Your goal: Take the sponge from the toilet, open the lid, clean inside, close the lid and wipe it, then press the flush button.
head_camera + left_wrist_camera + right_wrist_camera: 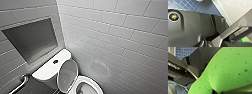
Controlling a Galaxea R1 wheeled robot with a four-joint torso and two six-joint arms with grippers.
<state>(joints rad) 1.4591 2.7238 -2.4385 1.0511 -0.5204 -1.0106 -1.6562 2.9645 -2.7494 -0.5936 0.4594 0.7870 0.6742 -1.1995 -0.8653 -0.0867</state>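
**A:** Main risk from here?

**B:** The smooth white oval plastic lid [67, 73]. It stands raised, leaning back on the tank of the white glossy ceramic toilet [98, 86], bowl open. My judgement is that an arm reaching into the bowl could knock it and bring it down on the arm. Second risk is a soft block working loose from a pinch and dropping into the bowl.

**A:** Where is the sponge?

**B:** The bright green porous sponge [230, 69] is pressed close up against the right wrist camera, bulged and creased as if squeezed. A green corner also shows past the left wrist, beside the gripper finger.

**A:** End effector state?

**B:** I read the right end effector [216, 90] as closed narrow on the sponge. The crease says so, since the fingers themselves are barely made out. For the left end effector [238, 31], I cannot tell how far open it is.
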